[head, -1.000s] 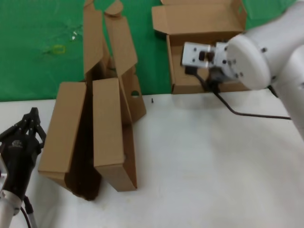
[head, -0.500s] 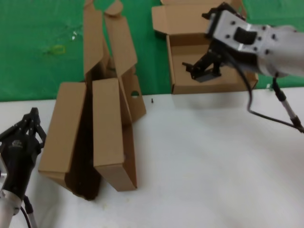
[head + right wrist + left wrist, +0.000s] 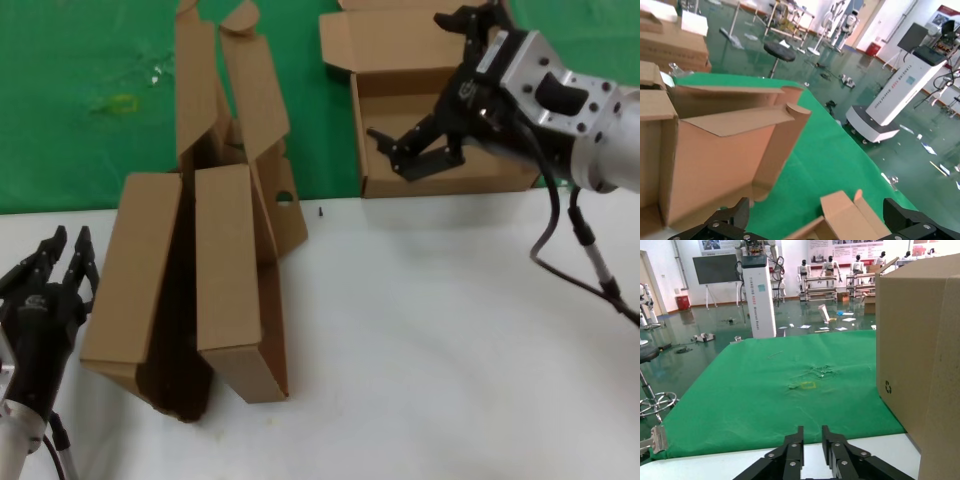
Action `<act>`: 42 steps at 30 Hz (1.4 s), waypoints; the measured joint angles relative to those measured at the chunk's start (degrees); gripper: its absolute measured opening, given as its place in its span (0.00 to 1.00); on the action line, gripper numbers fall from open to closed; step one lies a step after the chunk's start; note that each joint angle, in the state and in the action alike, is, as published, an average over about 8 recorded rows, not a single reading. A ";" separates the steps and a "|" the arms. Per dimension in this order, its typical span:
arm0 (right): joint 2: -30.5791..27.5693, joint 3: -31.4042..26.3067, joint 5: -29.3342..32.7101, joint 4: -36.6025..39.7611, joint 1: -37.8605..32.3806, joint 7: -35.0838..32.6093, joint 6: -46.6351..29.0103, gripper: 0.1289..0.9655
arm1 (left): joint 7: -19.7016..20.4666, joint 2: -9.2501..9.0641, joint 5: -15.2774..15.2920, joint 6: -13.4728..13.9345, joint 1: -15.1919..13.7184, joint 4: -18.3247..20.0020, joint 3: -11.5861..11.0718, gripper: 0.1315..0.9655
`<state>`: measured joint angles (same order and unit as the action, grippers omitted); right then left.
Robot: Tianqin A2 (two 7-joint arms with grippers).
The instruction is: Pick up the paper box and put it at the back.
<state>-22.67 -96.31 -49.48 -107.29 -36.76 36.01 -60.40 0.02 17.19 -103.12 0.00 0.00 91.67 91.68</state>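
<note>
Brown corrugated cardboard marks the paper box [image 3: 440, 110], which stands open at the back [image 3: 420, 197], lying flat on the wrinkled green cloth where the white surface [image 3: 420, 340] meets it. Its hinged lid is folded up behind the shallow tray, side tuck flaps spread at the upper corners. The right tool [image 3: 440, 100] hangs in front of the tray's open face, its black fingers [image 3: 405, 155] spread wide apart and holding nothing; whether any finger touches the cardboard cannot be told. A dark cable [image 3: 560, 240] loops down from the right arm toward the surface. In the right wrist view the two finger ends [image 3: 725, 222] sit far apart at the picture's lower edge, with the box's inner wall and flap [image 3: 725, 150] close ahead. To the robot's left, two other cardboard boxes [image 3: 200, 270] lie side by side, touching, their long lids standing out over the cloth. The left tool [image 3: 55, 262] is parked low at the near left corner, just beside the outer box and apart from it; its fingers [image 3: 795, 452] are nearly together with a narrow slit between them, gripping nothing, and that box's side fills the edge of the left wrist view.
</note>
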 joint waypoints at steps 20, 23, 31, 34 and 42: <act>1.48 1.23 -14.37 4.20 9.82 -9.65 16.16 1.00 | 0.00 0.00 -0.01 0.00 0.00 0.00 0.00 0.39; 1.71 1.42 -16.65 4.87 11.38 -11.16 18.69 1.00 | 0.00 0.00 -0.01 0.00 0.00 0.00 0.00 0.49; 2.32 1.94 -22.62 6.60 15.48 -15.21 25.48 1.00 | 0.00 0.00 -0.01 0.00 0.00 0.00 0.00 0.62; 2.55 2.14 -24.87 7.26 17.03 -16.72 28.01 1.00 | 0.00 0.00 -0.01 0.00 0.00 0.00 0.00 0.70; 3.16 2.66 -30.87 9.00 21.14 -20.74 34.77 1.00 | 0.00 0.00 -0.01 0.00 0.00 0.00 0.00 0.87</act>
<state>-19.51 -93.65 -80.36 -98.29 -15.62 15.27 -25.63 0.01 17.19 -103.12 0.00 0.00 91.67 91.68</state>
